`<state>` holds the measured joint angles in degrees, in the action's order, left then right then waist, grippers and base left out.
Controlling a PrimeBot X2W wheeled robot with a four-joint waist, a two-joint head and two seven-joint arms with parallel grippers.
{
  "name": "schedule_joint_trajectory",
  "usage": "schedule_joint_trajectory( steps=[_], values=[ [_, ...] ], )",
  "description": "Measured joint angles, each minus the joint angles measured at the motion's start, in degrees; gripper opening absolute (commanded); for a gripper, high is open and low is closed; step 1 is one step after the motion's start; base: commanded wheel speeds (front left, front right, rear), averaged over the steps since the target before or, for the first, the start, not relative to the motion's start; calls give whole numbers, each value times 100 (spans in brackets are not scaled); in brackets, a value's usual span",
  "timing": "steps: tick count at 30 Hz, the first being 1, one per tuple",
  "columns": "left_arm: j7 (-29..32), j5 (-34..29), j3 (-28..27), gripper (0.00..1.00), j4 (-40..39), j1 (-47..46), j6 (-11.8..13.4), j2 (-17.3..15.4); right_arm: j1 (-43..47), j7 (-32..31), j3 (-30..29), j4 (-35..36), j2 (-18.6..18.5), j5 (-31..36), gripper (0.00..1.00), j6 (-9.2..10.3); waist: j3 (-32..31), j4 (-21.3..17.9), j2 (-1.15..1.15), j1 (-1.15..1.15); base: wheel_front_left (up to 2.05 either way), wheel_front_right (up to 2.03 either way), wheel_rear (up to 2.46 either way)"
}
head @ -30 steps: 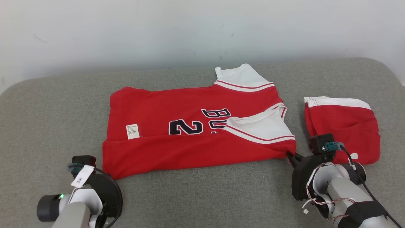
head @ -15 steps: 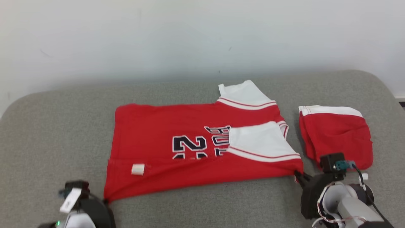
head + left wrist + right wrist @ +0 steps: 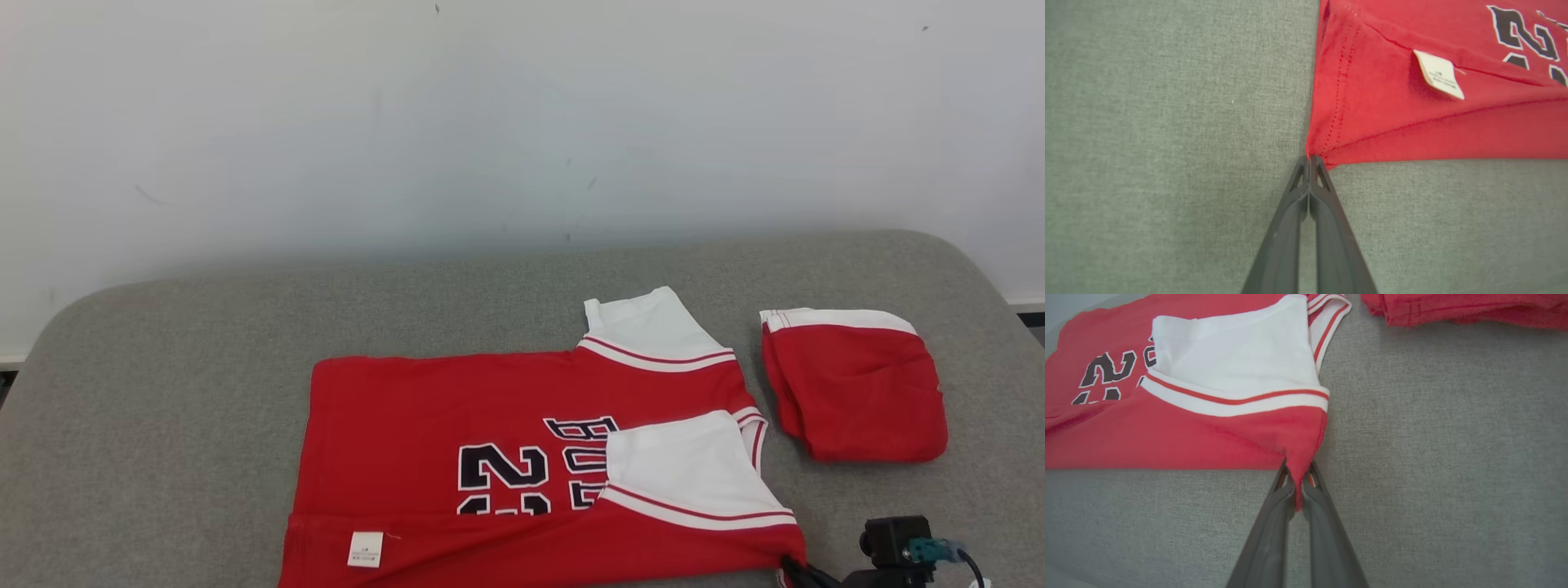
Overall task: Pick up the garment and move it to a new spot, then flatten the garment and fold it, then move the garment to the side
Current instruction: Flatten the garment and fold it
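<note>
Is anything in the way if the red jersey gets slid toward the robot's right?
Yes. A folded red-and-white garment lies on the grey cushion just right of the jersey, a strip of cushion between them. It would likely block a slide that way.

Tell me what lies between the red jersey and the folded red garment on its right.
Only a narrow strip of bare grey cushion separates jersey and folded red garment, seen in the head and right wrist views.
</note>
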<state>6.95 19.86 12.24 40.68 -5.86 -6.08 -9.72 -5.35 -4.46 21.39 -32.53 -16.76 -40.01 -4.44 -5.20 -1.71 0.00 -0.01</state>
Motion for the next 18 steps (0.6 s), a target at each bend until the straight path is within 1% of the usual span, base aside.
schedule_joint_trajectory(
  steps=[4,9,10,12,14,16,18],
  values=[
    [-45,37,-44,0,-578,412,3,-93,314,19,-132,459,-135,-130,0,101,-56,6,0,0,0,0,0],
    [59,36,-38,0,-1256,675,65,-132,672,-26,-200,960,-164,-230,0,237,-64,-1,0,0,0,0,0],
    [59,36,-38,0,-1256,675,65,-132,672,-26,-200,960,-164,-230,0,237,-64,-1,0,0,0,0,0],
    [116,38,-55,0,-1516,833,123,-136,789,-78,-224,1182,-165,-242,0,305,-63,-20,0,0,0,0,0],
    [192,40,-87,0,-1779,1065,253,-136,872,-111,-275,1406,-198,-278,0,374,-63,-54,0,0,0,0,0],
    [291,71,-135,0,-2018,1282,361,-146,893,-180,-303,1559,-287,-279,0,441,-56,-96,0,0,0,0,0],
    [410,121,-168,0,-2227,1422,413,-154,913,-256,-315,1662,-379,-277,0,503,-44,-140,0,1,0,0,0]
  ],
)
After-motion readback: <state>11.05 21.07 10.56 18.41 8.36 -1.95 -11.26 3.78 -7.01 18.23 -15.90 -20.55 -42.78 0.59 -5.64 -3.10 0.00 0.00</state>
